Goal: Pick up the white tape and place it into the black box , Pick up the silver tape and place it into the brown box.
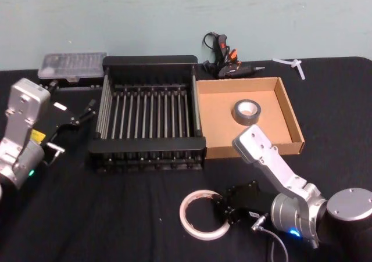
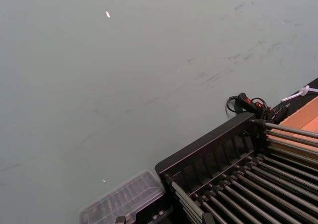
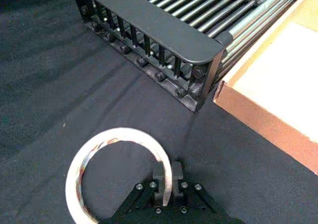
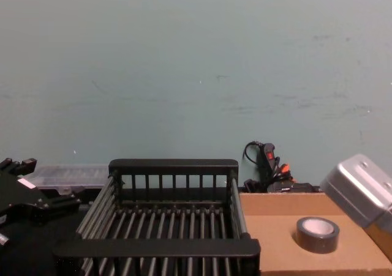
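The white tape point(image 1: 197, 232) lies on the black table near its front edge, in front of the black box point(image 1: 148, 60). My right gripper point(image 1: 224, 207) is shut on the ring's right-hand wall. In the right wrist view one of the fingers point(image 3: 159, 177) is inside the white tape point(image 3: 119, 133) and the other outside. The silver tape point(image 1: 247, 112) lies flat inside the brown box point(image 1: 221, 119), right of the black crate. The chest view shows the silver tape point(image 4: 317, 233) there too. My left gripper point(image 1: 78, 118) stays parked at the crate's left side.
A clear plastic case point(image 1: 72, 67) sits behind the crate's left corner. A black and orange tool with a cable point(image 1: 226, 61) lies behind the brown box, and a small white piece point(image 1: 296, 64) at the back right. A green wall stands close behind the table.
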